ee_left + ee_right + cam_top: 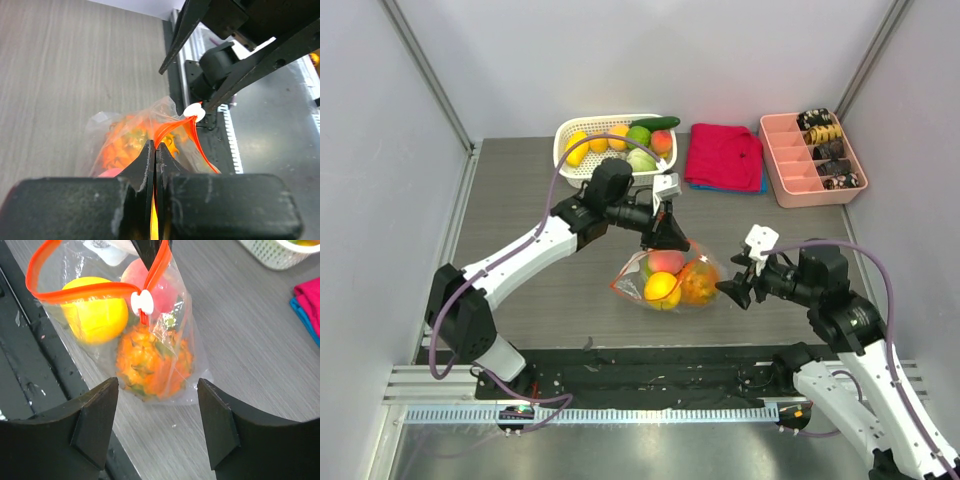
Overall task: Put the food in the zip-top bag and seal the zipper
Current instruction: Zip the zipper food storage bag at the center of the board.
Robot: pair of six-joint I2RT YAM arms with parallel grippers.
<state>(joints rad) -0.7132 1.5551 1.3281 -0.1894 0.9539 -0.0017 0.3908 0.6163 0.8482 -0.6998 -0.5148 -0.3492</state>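
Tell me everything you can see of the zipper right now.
The zipper is a thin orange-red plastic strip along the mouth of the clear zip-top bag. Its two sides gape in a loop, so it is unsealed, meeting at a white tab at one end. The left tool is shut on the strip, holding it raised above the food. The right tool is open and apart from it.
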